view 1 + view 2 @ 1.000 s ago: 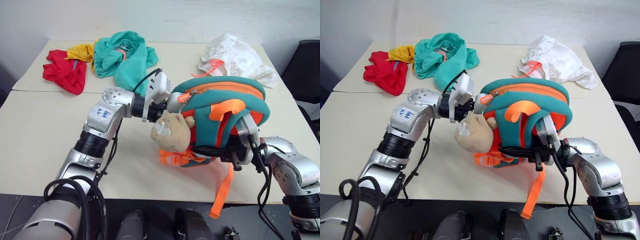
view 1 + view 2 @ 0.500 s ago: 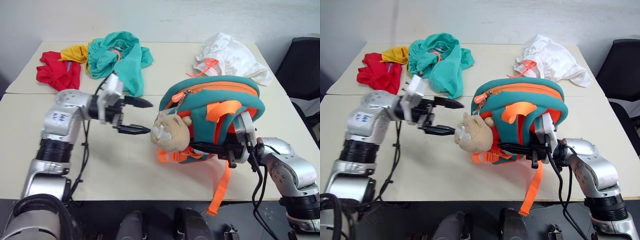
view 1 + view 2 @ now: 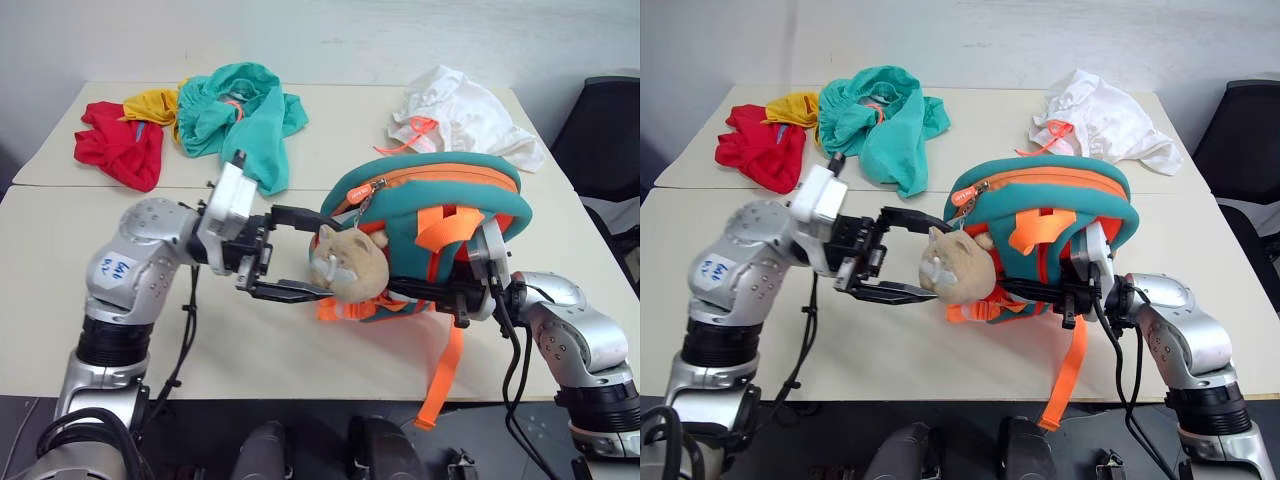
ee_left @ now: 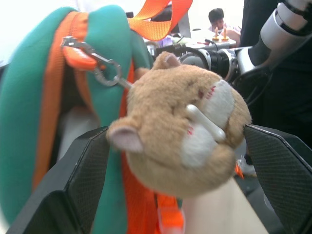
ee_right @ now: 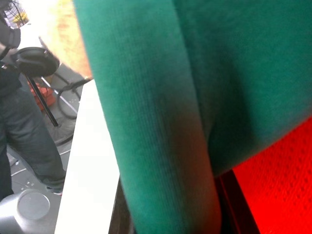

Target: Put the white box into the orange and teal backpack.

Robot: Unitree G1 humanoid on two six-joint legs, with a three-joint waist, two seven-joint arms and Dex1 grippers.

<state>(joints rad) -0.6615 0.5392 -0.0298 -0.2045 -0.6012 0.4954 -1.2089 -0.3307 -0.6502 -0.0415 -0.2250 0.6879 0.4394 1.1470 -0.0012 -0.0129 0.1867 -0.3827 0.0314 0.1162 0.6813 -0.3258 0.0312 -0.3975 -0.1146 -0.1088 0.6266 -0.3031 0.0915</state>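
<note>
The orange and teal backpack (image 3: 440,190) stands upright on the table, its tan plush head (image 3: 348,262) facing my left arm. My left gripper (image 3: 322,257) is open, with one finger above and one below the plush head. In the left wrist view the head (image 4: 180,141) sits between the two black fingers (image 4: 78,190). The orange zipper pull (image 3: 365,190) hangs at the backpack's left end. My right gripper (image 3: 440,293) is shut on the backpack's back side, near the orange straps. The white box shows partly in the backpack's open zipper.
At the back left of the table (image 3: 300,350) lie a red cloth (image 3: 115,145), a yellow cloth (image 3: 155,100) and a teal garment (image 3: 240,115). A white cloth bundle with orange cord (image 3: 465,115) lies back right. A black chair (image 3: 610,130) stands right.
My left gripper let go at the zipper pull, opened and drew off to the left. It then came back in and now straddles the plush head. The right gripper kept its hold.
</note>
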